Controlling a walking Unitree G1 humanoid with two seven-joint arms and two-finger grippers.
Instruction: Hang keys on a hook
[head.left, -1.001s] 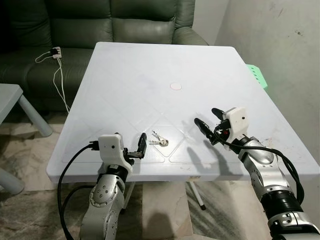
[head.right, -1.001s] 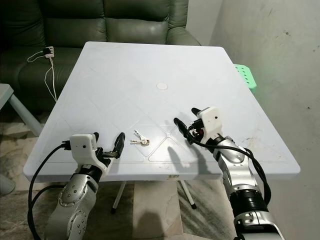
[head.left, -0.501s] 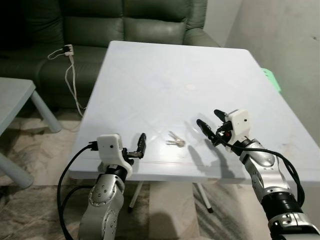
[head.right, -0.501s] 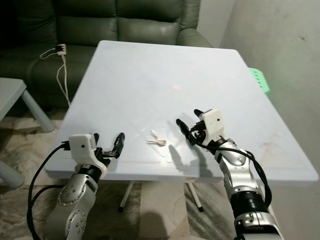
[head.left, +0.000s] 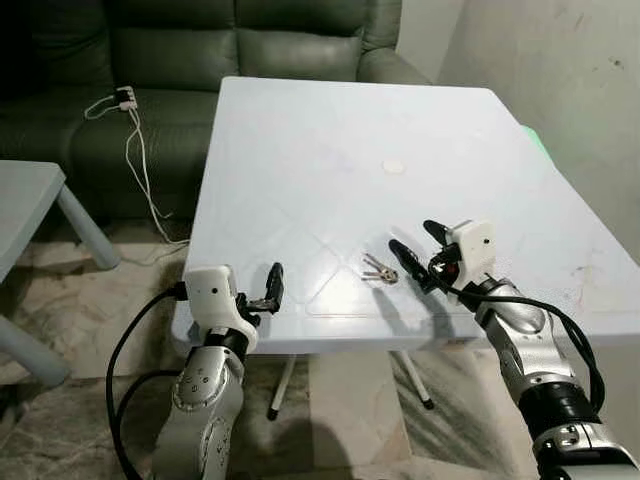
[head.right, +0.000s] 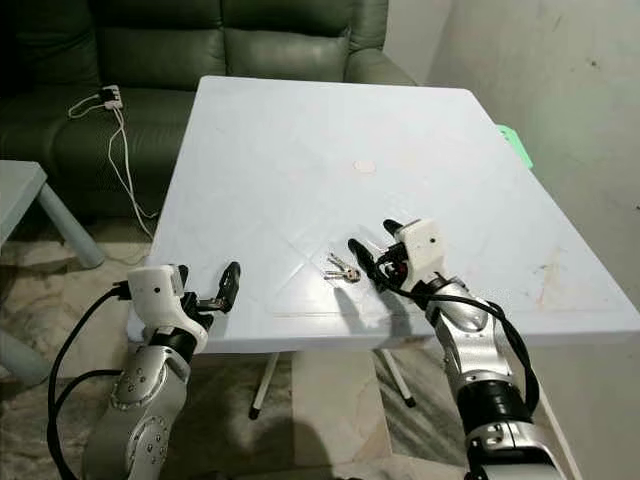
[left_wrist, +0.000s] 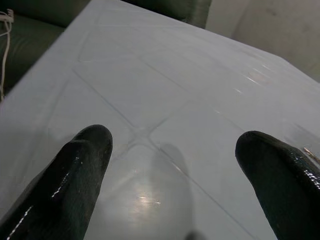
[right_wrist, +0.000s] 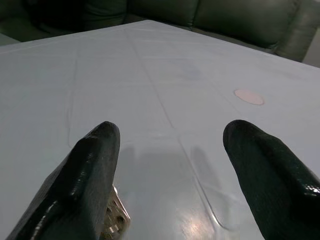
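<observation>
The right gripper (head.left: 418, 255) has closed in on the keys (head.left: 379, 270), which lie flat near the front edge of the white table (head.left: 300, 120), and its fingers are spread just beside them. To pick well, it should shift slightly left to straddle the bunch, then drop low before pinching. The left gripper (head.left: 270, 292) hovers spread at the table's front edge.

We're seeing a white table (head.left: 300, 150) standing before a green sofa (head.left: 200, 50); a white cable (head.left: 135, 150) is trailing off the sofa toward the floor.
</observation>
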